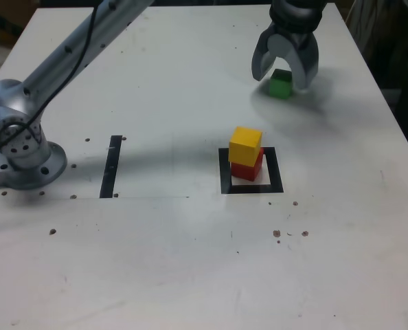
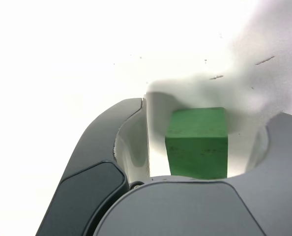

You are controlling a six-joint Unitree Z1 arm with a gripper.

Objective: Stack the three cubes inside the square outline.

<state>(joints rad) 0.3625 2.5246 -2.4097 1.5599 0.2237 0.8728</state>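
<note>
Wrist view shows the pincer [image 2: 197, 147] apart around the green cube [image 2: 197, 142]; it looks light, stiff, best gripped on opposite flat sides.

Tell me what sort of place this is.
Probably a robotics lab bench: a bare white table with a taped square outline, coloured cubes such as the green cube, and a table-mounted arm's gripper.

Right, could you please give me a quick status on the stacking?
Hand open, straddling green cube, not gripped yet. Yellow on red in the outline. Nothing in the way.
</note>
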